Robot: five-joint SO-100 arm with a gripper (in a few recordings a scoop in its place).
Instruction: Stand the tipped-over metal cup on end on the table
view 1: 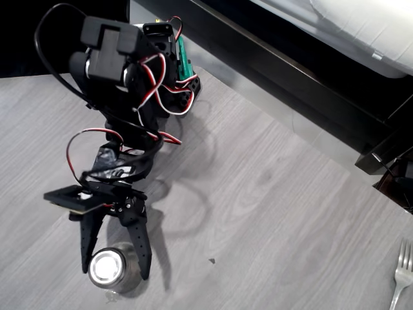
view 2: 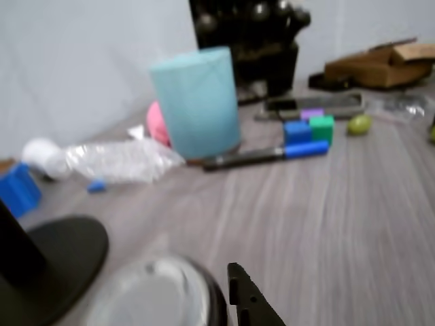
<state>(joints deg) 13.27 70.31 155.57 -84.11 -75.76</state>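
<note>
Pincer [view 1: 116, 268] opening around metal cup [view 1: 110, 269], cup standing upright on grey bench [view 1: 271, 194], fork [view 1: 401, 274] lying well apart.

Table [view 1: 271, 213] open right of cup [view 1: 110, 268] — fork [view 1: 401, 271] far off.

No text, label, brand, number or sign can be read on anything in either the overhead or the wrist view.
</note>
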